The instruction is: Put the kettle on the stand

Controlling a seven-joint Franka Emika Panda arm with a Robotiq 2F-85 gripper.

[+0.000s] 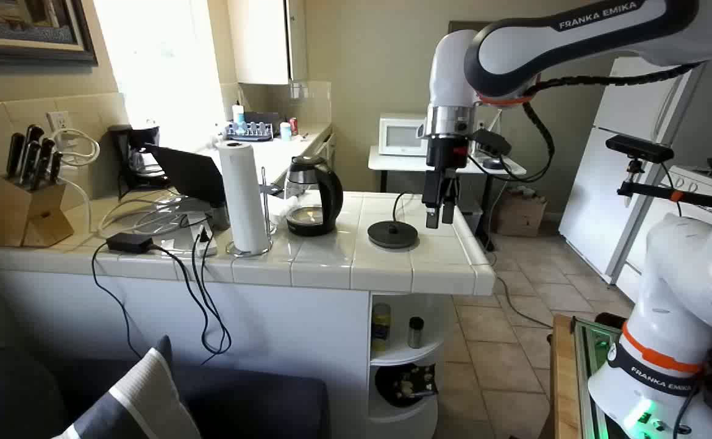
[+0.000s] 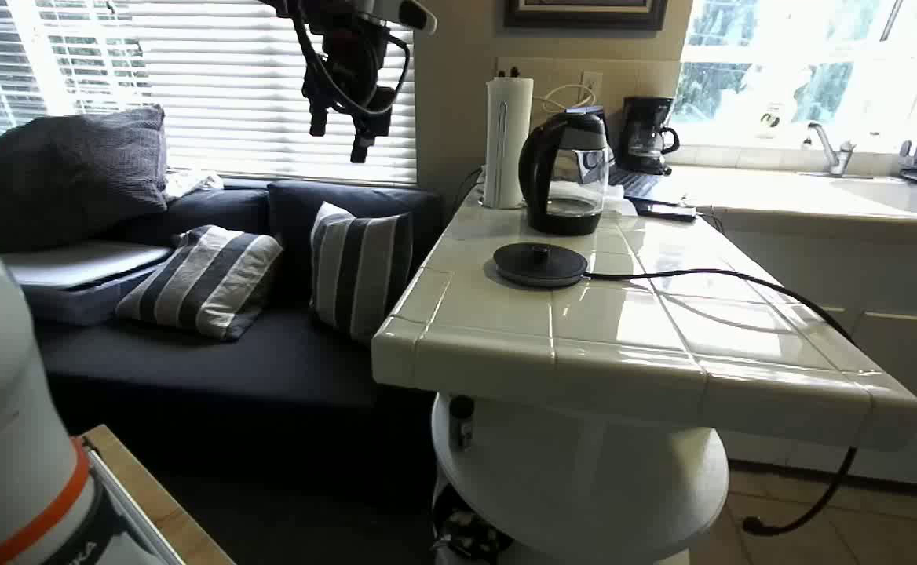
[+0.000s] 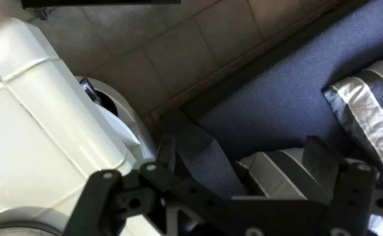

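Wrist view: looks down past gripper (image 3: 244,152) w/ counter (image 3: 40,131) at 9 o'clock, floor tiles (image 3: 178,42) at 12, couch (image 3: 276,105) b/w 2 & 3, 2 striped cushions (image 3: 368,114) at 3 & 4.
Round edge (image 3: 17,231): cut off at 8 o'clock of wrist view; can't tell what.
Jaws: spread wide at tips, seen against couch & cushion in wrist view; pointing down, at approx 2 o'clock of stand (image 1: 392,236) in an exterior view, clear of kettle (image 1: 313,195).
Kettle: upright on counter, off stand, at 10 o'clock of it in an exterior view w/ bare counter b/w; glass w/ black lid (image 1: 309,161).
Handle (image 2: 533,176): black, at 9 o'clock of glass in an exterior view.
Stand: flat black disc on counter w/ small raised ctr, nearer counter's end than kettle in both exterior views.
Cord (image 2: 710,271): black, from stand at 3 o'clock in an exterior view, across counter to edge.
Paper roll (image 1: 243,198): white, upright at 9 o'clock of kettle in an exterior view, just beside, apart.
Coffee maker (image 2: 647,133): at 2 o'clock of kettle in an exterior view, farther back.
Robot arm (image 1: 575,46): in from b/w 1 & 2 o'clock in an exterior view, base (image 1: 655,329) at 4.
Knife block (image 1: 30,213): at 9 o'clock in an exterior view, opp. end of counter from stand.
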